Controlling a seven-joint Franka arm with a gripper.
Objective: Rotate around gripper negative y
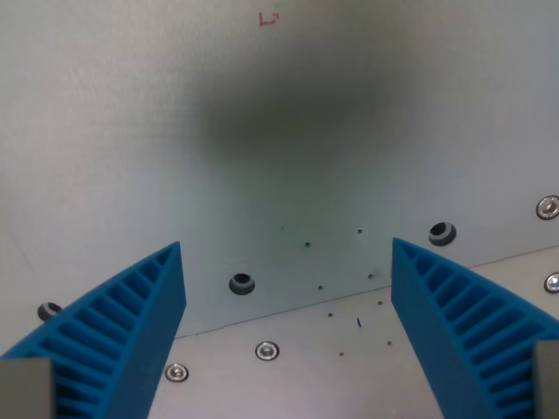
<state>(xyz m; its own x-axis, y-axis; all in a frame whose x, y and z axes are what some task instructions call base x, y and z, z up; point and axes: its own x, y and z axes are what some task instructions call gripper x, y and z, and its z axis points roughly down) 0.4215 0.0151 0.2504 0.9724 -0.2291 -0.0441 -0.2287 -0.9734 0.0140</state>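
Note:
My gripper (286,288) is open and empty. Its two blue ribbed fingers show at the bottom of the wrist view, one (131,327) at the wrist view's left and one (463,319) at the wrist view's right, wide apart. Between and beyond them lies a pale grey-green table plate (262,131). Nothing is held between the fingers. A soft dark shadow (279,113) lies on the plate above the gripper.
A seam (288,307) runs across the plate between the fingers. Holes (242,283) (442,233) and screw heads (267,351) (548,207) dot the plate. A small red mark (268,17) sits at the top and a tiny blue mark (359,323) near the seam.

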